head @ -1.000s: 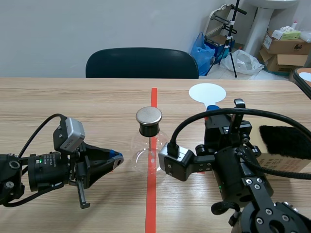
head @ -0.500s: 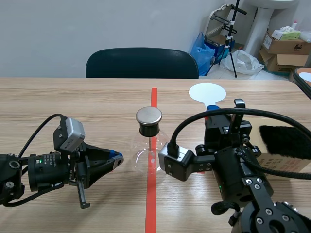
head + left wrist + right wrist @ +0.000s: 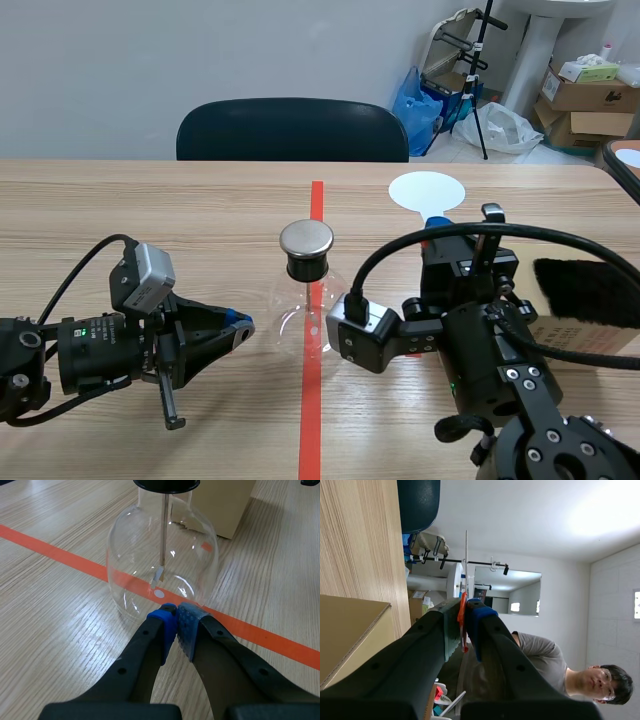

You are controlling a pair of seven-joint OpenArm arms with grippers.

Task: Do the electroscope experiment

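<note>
Nothing is moving. Left gripper (image 3: 176,612) is sitting closed by the centre-frame flask (image 3: 300,315), fragile glass best held at its neck; right gripper (image 3: 465,610) is clamping the paddle (image 3: 427,190).

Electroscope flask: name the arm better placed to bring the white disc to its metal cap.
Right, most likely. The right claw is shut on the white disc, held off to the side of the metal cap. The left claw is shut on nothing, low beside the flask.
</note>
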